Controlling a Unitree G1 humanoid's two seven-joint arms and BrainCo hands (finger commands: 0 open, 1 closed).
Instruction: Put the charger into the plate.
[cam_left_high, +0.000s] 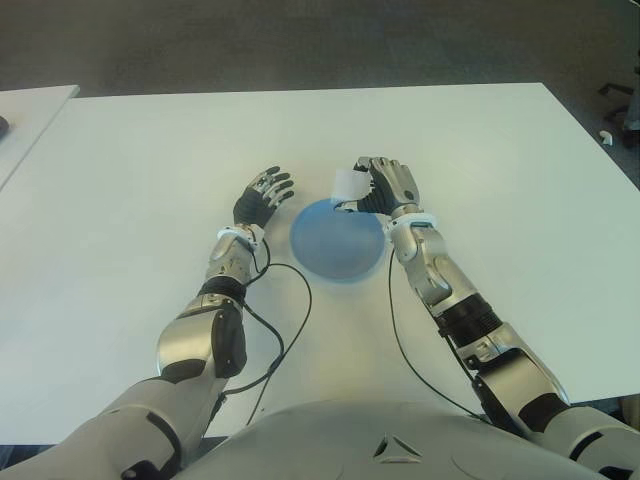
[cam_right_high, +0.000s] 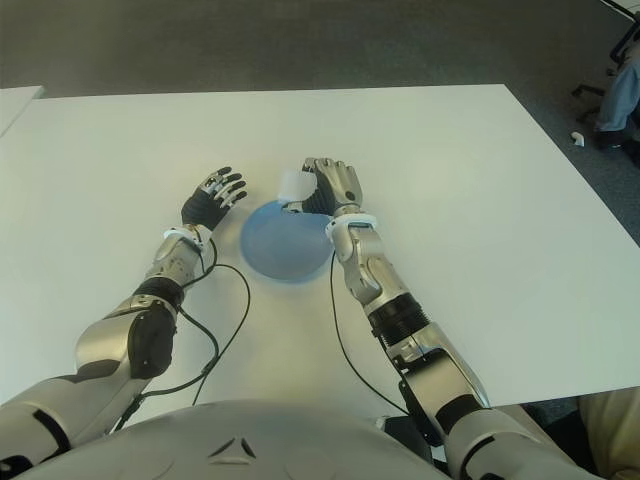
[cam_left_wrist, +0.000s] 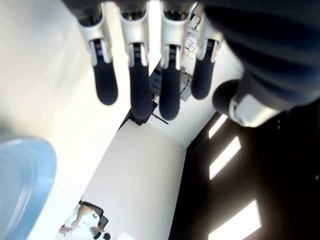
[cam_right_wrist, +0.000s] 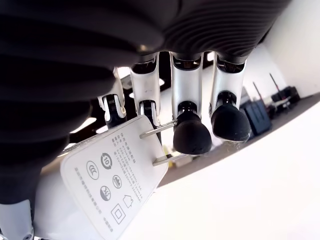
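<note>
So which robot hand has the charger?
The right hand, by the far rim of the blue plate. Its fingers pinch the white charger. The left hand, left of the plate, is spread open and holds nothing.

Bright even light, glare on table (cam_left_high: 520, 180), wrist views blurred close up

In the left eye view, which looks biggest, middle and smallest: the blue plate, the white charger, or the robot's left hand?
1. Blue plate, biggest.
2. Left hand, open, beside the plate.
3. White charger, smallest, partly hidden in the right hand at the plate's far rim.
</note>
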